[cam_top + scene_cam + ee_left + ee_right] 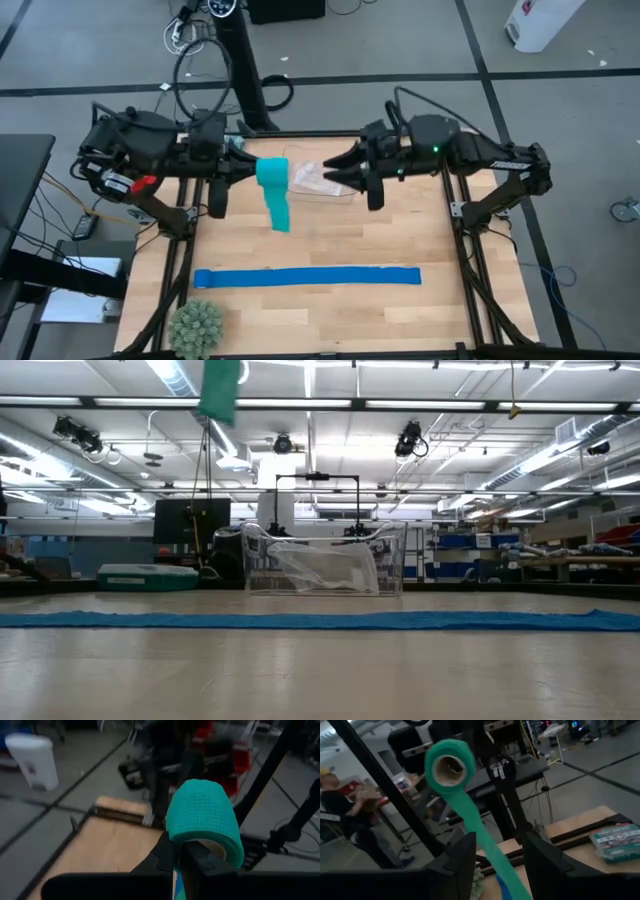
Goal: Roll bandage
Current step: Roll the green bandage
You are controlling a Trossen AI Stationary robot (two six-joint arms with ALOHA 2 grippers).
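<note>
Teal-green stretchy fabric bandage [273,185]: partly wound on a cardboard core, held aloft above the far half of the light wooden table [320,310], loose tail hanging free. Left gripper [181,851]: fingers pinching the roll's core. Right gripper [340,172]: fingers spread, empty, just beside the roll. Clear plastic bin [325,558] (crumpled liner inside): behind the roll. Royal-blue fabric strip [307,277]: flat, nearer.

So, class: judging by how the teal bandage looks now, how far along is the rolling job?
Done: part of the bandage is wound into a roll. In hand: the left end effector is shut on that roll, held above the table. Left: a loose tail hangs down, just beside the right end effector's open fingers.
</note>
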